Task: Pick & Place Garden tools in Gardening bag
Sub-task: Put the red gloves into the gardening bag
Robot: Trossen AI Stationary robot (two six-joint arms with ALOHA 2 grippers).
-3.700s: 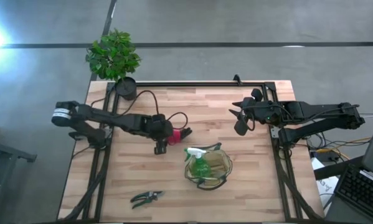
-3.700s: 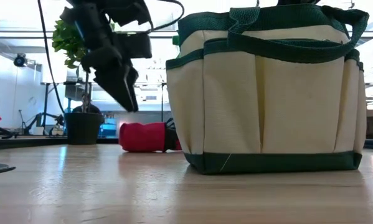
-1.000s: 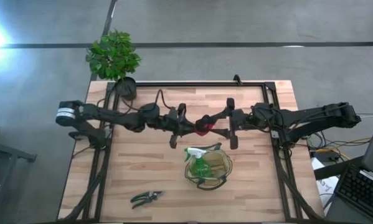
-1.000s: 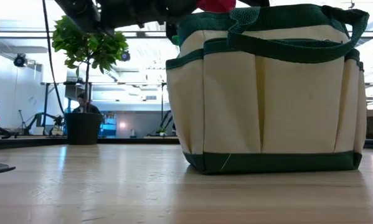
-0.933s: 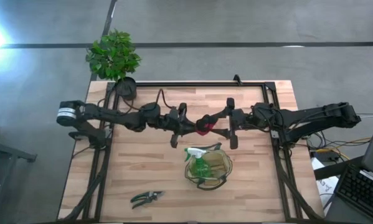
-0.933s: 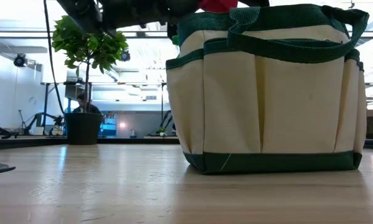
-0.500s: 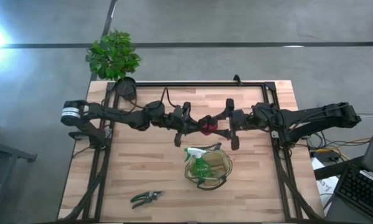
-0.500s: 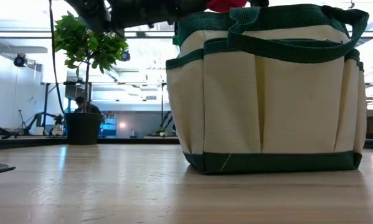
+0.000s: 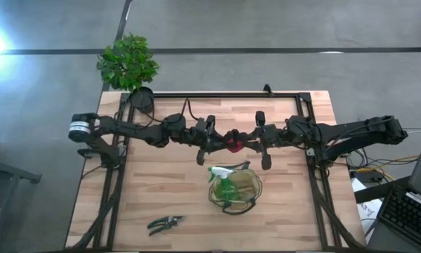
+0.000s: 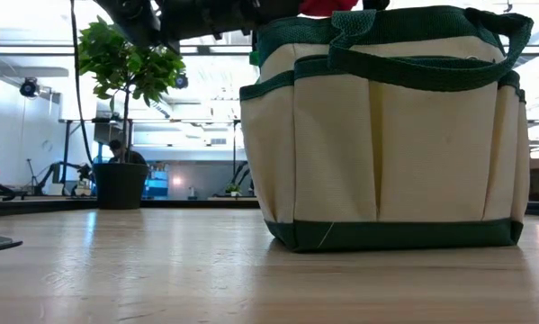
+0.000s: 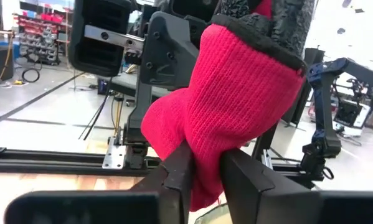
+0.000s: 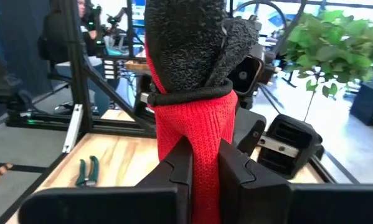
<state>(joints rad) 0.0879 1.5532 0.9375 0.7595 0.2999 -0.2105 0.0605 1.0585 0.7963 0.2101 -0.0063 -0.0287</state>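
Note:
A red-and-black glove, one of the garden tools, hangs in the air over the table's middle, just beyond the gardening bag. My left gripper reaches it from the left and my right gripper from the right; the right is shut on its red knit part, and the left is opening. The tan, green-trimmed bag stands on its base, with a green spray bottle inside. Dark pruning shears lie flat near the front edge. My left gripper is letting go of the glove's red knit cuff between its two fingers, coming level from the table's left. The glove is clear of the table, its black part above the fingers. My right gripper pinches the same red cuff between its two fingers, level from the table's right. The black rubbery part stands up above the fingers.
A leafy plant in a black pot stands at the far left corner. A black frame rail runs along the far edge. Bare wood lies left of the bag and along the near right.
My left gripper has carried the glove a little toward the table's right, up to my right gripper. The glove stays lifted clear, now between the two grippers.

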